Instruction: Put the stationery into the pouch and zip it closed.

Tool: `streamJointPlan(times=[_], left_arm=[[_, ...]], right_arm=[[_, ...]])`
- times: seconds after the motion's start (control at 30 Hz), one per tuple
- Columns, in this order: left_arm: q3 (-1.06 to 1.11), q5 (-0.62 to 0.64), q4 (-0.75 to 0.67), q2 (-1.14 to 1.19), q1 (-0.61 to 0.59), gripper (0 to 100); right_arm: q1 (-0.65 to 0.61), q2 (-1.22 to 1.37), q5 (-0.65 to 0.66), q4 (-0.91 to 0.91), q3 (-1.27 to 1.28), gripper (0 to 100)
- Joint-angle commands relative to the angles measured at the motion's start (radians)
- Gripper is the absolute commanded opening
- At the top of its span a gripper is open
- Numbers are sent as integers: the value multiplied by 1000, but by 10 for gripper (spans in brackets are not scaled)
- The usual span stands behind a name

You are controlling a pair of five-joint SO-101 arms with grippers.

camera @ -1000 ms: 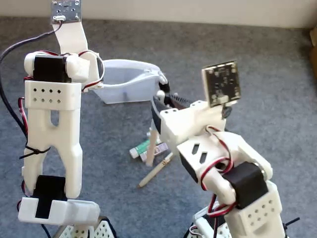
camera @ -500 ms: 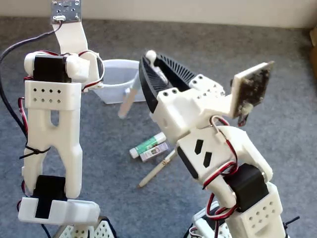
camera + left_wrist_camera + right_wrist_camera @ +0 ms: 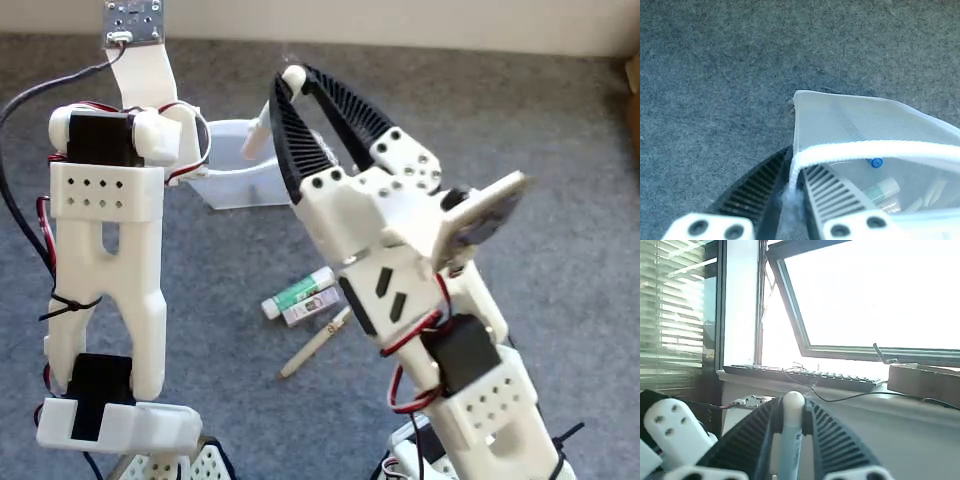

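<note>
Grey carpet (image 3: 560, 180) forms the ground. At 11 o'clock the pouch (image 3: 235, 178) is held open, its rim pinched by the left gripper (image 3: 792, 182). Within the last second the right gripper (image 3: 292, 85), clamped on a white pen (image 3: 258, 135), was raised from the loose stationery (image 3: 298, 293) toward 6 o'clock to above the pouch; insertion is judged next. Label print is too small to be read.
</note>
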Motion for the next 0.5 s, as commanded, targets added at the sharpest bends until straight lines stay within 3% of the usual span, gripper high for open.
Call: streamJointPlan(times=[0.0,0.47], left_arm=[[16,6,-8,22,-8,8],[16,6,-6,22,-8,8]], right_arm=[[-12,-16,97,-107,58,9],[-12,5,276,-81,114,9]])
